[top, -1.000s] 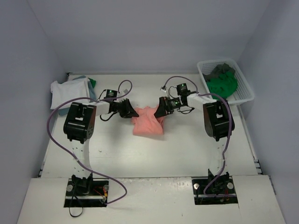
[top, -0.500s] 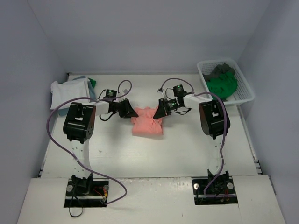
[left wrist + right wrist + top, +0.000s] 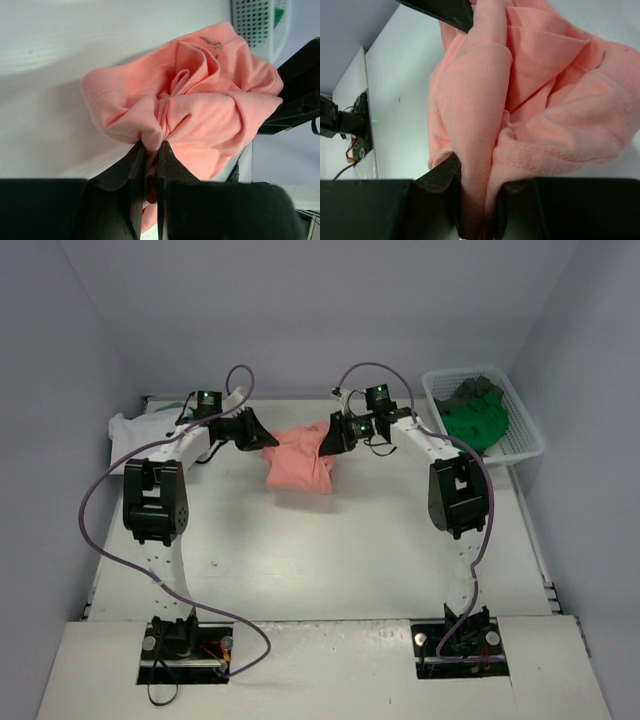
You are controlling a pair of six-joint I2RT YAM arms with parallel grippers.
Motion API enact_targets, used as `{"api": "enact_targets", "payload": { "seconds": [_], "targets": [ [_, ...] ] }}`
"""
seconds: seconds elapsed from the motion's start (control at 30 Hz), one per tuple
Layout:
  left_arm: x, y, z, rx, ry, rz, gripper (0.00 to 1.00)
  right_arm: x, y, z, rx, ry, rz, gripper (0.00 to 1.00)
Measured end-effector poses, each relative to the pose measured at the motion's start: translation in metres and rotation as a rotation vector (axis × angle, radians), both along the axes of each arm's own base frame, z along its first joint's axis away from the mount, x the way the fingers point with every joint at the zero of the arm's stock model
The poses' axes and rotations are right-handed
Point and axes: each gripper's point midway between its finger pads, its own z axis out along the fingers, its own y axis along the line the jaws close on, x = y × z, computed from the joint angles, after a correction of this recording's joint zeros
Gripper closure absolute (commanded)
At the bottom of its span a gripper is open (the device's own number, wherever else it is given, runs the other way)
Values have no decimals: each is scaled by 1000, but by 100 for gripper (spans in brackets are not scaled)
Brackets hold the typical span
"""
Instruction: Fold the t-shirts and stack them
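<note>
The salmon t-shirt hung bunched between left tool and right tool, equally near. Both pinched its opposite ends tightly.

One t-shirt hangs between my claws at 12 o'clock above the counter: left claw on its 9 o'clock edge, right claw on its 3 o'clock edge. Basket at 2 o'clock, more t-shirts in it. Shirt pile at 10 o'clock.

The salmon t-shirt is soft, matt knit cloth with stitched hems. The counter is smooth matt white. The basket is white plastic mesh.
</note>
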Motion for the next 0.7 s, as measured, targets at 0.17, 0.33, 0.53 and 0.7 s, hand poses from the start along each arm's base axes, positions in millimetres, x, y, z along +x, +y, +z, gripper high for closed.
{"api": "enact_targets", "payload": {
  "seconds": [0.17, 0.33, 0.53, 0.7],
  "targets": [
    [7, 12, 41, -24, -71, 16, 100, 21, 12, 31, 41, -54, -4, 100],
    [10, 34, 59, -40, -86, 54, 100, 40, 38, 18, 55, -22, 8, 100],
    [13, 87, 65, -48, -40, 144, 100, 40, 95, 6, 71, -26, 65, 100],
    [10, 132, 68, -33, -19, 212, 100, 22, 134, 26, 79, -94, 109, 100]
  ]
}}
